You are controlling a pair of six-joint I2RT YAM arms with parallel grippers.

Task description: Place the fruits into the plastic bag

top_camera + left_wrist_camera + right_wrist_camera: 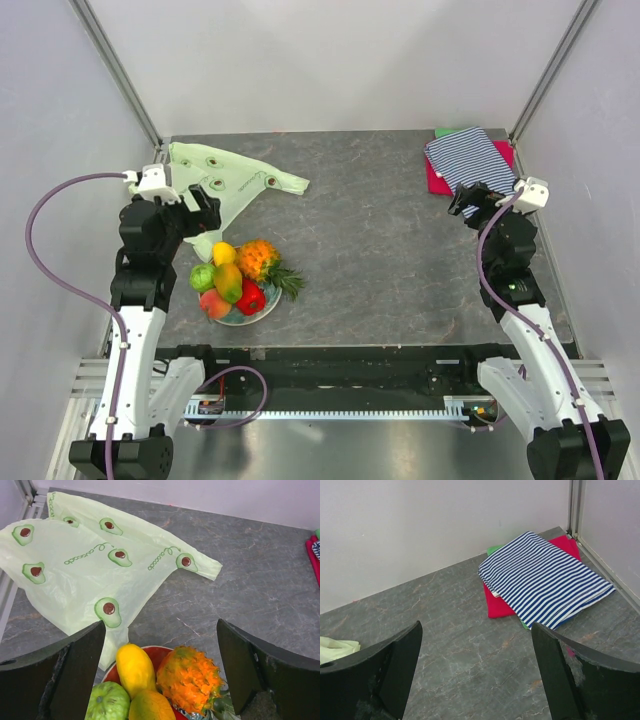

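Fruits (pixel 238 280) sit heaped on a plate (pixel 262 314) near the table's (pixel 380 260) front-left edge: a pineapple (pixel 258 258) with its leaves pointing right, a lemon (pixel 224 253), an apple (pixel 203 277), a mango (pixel 230 282), a red piece (pixel 251 297) and a peach (pixel 213 303). The bag (pixel 235 180) lies flat in the far left corner. It is printed with halved avocados and the word "avocado" in green curling script. One corner of it runs down just beside the plate's far rim.

The left gripper (pixel 200 212) hangs over the bag's near edge, just behind the fruits. Its jaws are spread wide and hold nothing. The right gripper (pixel 468 200) is also wide open and empty, near the right wall and just in front of a striped cloth (pixel 470 160). That cloth lies on a red cloth (pixel 436 178) in the far right corner, close to the corner post.

A broad stretch of grey tabletop shows between the plate and the cloths, which are well apart.
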